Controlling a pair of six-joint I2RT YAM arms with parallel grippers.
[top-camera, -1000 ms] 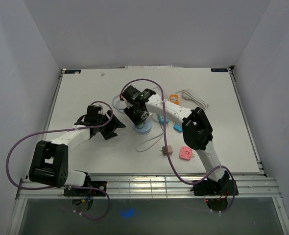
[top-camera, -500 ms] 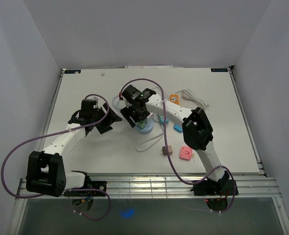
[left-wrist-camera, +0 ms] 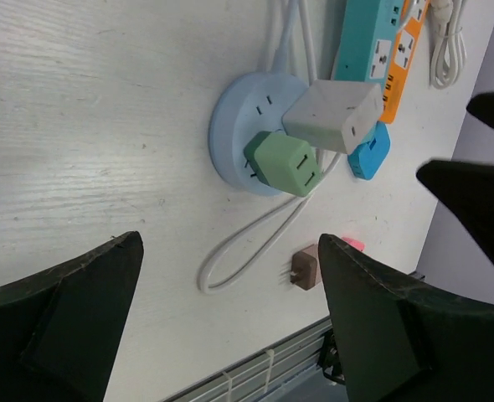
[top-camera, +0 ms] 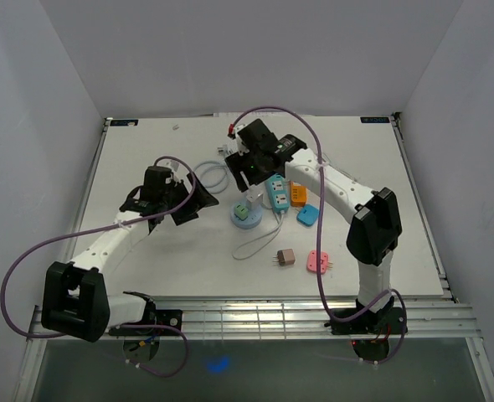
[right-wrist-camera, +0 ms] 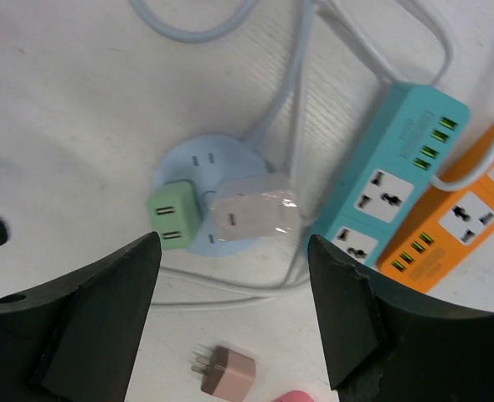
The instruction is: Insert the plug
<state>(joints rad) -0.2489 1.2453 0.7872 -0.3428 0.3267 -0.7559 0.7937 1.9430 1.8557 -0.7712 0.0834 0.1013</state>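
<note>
This was a robotics lab test cell. A white wood-grain tabletop (top-camera: 146, 151) sat boxed in by plain white panel walls (top-camera: 230, 50), and two white-and-black robot arms (top-camera: 105, 243) were bolted to a slotted aluminium rail (top-camera: 247, 316) at its near edge. Purple cables (top-camera: 268, 108) looped off the arms. A teal power strip (top-camera: 274, 194), an orange power strip (top-camera: 298, 193) and a round pale-blue socket hub (top-camera: 245, 219) lay on the tabletop.

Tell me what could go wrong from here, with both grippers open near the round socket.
1. The white plug overhangs the round socket's edge beside the green plug; whether it is fully seated is unclear, so it might work loose.
2. A white cable loop lies by the socket; the right gripper or left gripper descending could snag it and drag the socket.
</note>
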